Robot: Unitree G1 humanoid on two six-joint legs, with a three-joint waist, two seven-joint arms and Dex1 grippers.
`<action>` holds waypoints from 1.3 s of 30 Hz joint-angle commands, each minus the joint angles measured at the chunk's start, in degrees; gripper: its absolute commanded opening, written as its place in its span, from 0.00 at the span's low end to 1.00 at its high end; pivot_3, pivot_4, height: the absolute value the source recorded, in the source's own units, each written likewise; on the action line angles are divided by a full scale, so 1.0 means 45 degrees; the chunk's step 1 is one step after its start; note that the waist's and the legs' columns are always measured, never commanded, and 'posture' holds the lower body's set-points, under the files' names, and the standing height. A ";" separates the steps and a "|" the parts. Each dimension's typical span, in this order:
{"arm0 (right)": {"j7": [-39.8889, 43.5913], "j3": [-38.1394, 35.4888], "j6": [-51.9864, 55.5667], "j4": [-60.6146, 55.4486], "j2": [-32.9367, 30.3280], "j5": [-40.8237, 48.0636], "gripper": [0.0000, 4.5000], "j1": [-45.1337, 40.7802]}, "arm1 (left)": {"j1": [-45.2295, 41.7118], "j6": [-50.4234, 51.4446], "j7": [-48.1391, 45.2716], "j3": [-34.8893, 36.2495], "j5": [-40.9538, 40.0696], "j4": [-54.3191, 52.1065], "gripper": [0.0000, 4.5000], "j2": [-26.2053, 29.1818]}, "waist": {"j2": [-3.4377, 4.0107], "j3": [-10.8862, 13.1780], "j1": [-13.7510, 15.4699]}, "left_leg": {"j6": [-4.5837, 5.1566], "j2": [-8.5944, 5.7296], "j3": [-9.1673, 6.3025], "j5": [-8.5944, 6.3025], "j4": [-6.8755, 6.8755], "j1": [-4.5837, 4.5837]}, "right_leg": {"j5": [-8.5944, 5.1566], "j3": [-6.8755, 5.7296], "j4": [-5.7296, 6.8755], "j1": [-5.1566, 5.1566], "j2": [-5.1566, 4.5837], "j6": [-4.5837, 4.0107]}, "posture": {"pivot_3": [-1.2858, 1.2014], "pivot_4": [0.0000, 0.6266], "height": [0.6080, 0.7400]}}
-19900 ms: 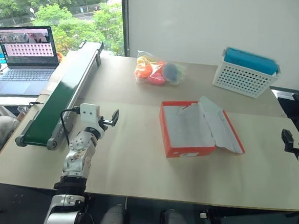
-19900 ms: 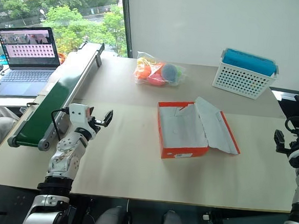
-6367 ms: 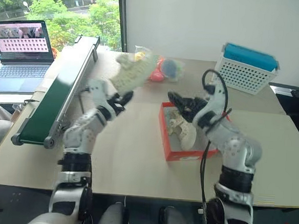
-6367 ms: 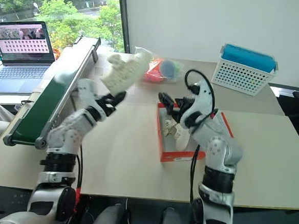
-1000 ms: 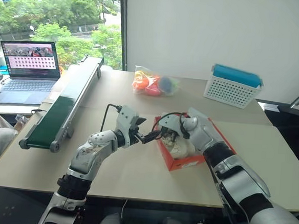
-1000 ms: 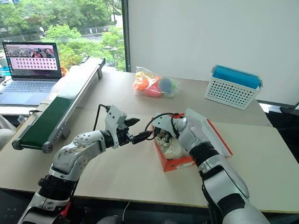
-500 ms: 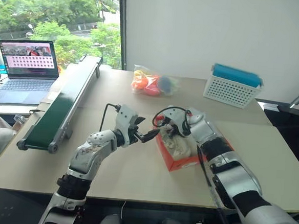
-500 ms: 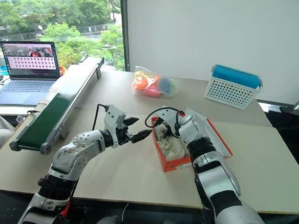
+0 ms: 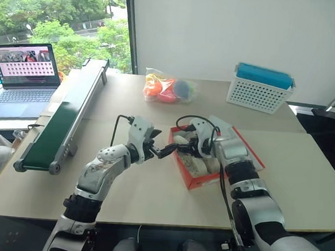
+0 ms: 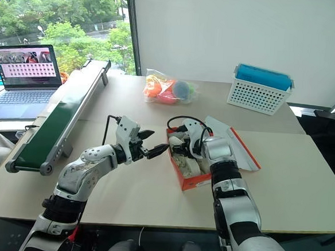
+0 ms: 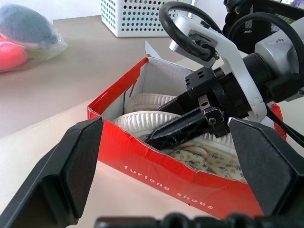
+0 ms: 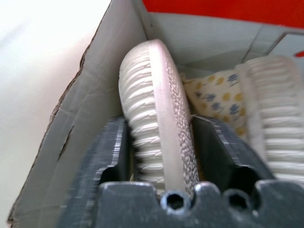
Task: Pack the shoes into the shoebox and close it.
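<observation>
Red shoebox (image 9: 193, 183) holding both cream shoes (image 11: 142, 102) on edge, right pincer (image 12: 164, 156) loosely astride one, left pincer (image 10: 154, 145) wide

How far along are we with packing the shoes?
Both shoes sit on edge inside the shoebox. The right claw straddles one sole with a gap on each side, apparently letting go. The left claw waits open beside the box. The lid remains open, so closing is left.

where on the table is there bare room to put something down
Free: the table right of the shoebox; the near strip in front of the box; the stretch between the conveyor and toy bag. Crowded: at the box, where both grippers meet, left, right.
</observation>
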 commanded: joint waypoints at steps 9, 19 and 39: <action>-0.0578 -0.2593 0.6762 -0.8278 -0.1618 0.2617 0.78 0.1000 | -0.0206 -0.0389 -0.0623 -0.0160 -0.0008 -0.0097 1.00 0.0204 | 0.0143 0.0336 0.0289 | 0.0124 -0.0034 0.0020 0.0144 0.0024 -0.0514 | 0.0051 -0.0038 0.0033 -0.0411 0.0040 0.0016 | 0.52 0.24 0.73; -0.2334 -0.4336 0.9271 -1.1662 -0.0663 0.3271 0.78 0.2081 | -0.1027 -0.0801 -0.1356 -0.0222 0.0067 0.0942 1.00 0.0171 | 0.0135 0.0409 0.0374 | 0.0158 -0.0041 0.0033 0.0128 0.0038 -0.0563 | 0.0058 -0.0075 -0.0006 -0.0424 0.0105 0.0032 | 0.52 0.24 0.73; -0.4477 -0.7741 0.9625 -1.4106 -0.0507 0.3799 0.48 0.2722 | -0.1202 -0.1254 -0.1943 -0.0482 0.0156 0.1474 1.00 0.0062 | 0.0141 0.0436 0.0255 | 0.0135 -0.0037 0.0043 0.0145 0.0045 -0.0514 | 0.0056 -0.0027 0.0039 -0.0414 0.0153 0.0039 | 0.52 0.24 0.73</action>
